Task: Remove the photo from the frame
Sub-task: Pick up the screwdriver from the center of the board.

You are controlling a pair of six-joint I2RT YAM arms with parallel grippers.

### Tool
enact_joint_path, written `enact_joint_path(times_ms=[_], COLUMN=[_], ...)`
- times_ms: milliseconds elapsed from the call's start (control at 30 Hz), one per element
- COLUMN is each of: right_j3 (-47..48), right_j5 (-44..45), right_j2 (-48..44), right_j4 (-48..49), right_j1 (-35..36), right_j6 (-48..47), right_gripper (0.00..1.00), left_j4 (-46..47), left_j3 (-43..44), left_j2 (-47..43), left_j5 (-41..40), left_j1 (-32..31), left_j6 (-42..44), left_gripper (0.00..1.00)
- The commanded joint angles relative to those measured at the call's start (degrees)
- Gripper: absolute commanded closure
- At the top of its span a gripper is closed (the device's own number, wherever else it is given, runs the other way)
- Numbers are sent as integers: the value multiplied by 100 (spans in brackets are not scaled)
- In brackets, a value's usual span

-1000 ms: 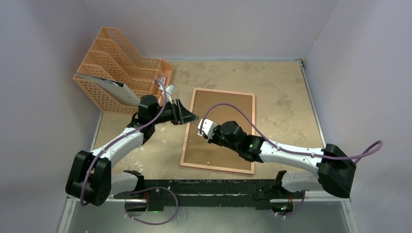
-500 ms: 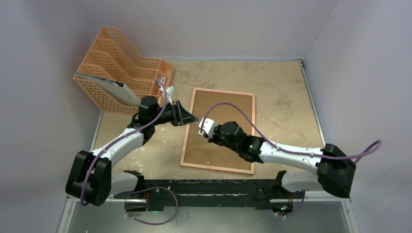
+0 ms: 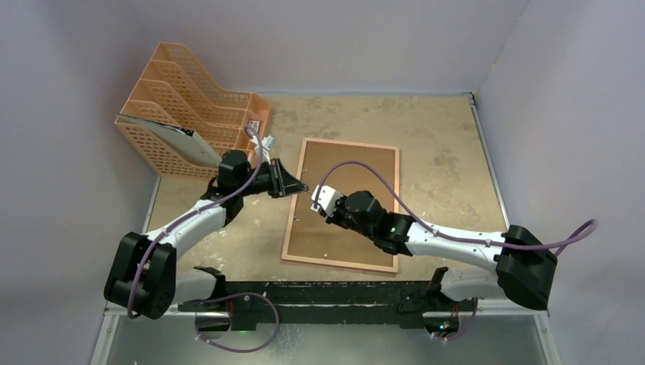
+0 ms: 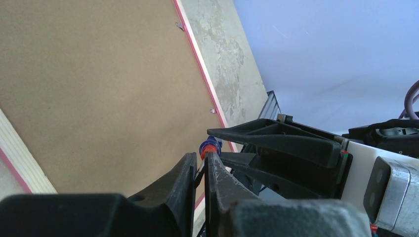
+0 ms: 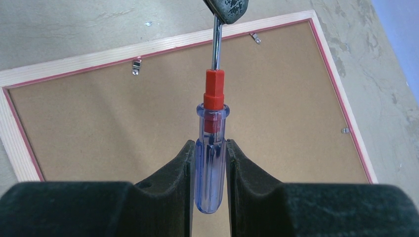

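Note:
The frame (image 3: pixel 344 143) lies face down on the table, its brown backing board (image 3: pixel 357 171) up and small metal clips (image 5: pixel 137 65) along the edges. The photo is hidden beneath the board. Above the frame's left part, my right gripper (image 5: pixel 208 148) is shut on the clear blue handle of a screwdriver (image 5: pixel 211 163) with a red collar. My left gripper (image 4: pixel 201 158) meets it from the left and is shut on the screwdriver's metal shaft (image 5: pixel 216 47). In the top view the left gripper (image 3: pixel 302 185) and the right gripper (image 3: pixel 319 201) nearly touch, tip to tip.
An orange mesh file rack (image 3: pixel 190 114) stands at the back left with a grey sheet (image 3: pixel 171 135) leaning in it. Lilac walls close the table on three sides. The right arm's purple cable (image 3: pixel 365 169) arcs over the frame.
My left gripper's jaws have closed onto the screwdriver's shaft. Both arms have hardly moved, and the frame lies as before.

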Motion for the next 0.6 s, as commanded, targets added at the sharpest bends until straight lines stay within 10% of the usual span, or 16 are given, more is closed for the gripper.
enact_joint_path(times_ms=[0,300,567], right_j3=[-35,-100,-362], right_j5=[95,244,-31], right_j2=[-39,-157,-692], right_j4=[261,466,942], right_j1=[21,26,27], right_j6=[24,240,675], right_gripper=[100,100,58], left_j4=[222,270,425], left_j3=[-56,-215,-340], left_j2=[25,-119,-442], left_j5=[29,-122,-292], left_j1=[33,33,33], left_j6=[12,56,90], left_gripper=[91,100,100])
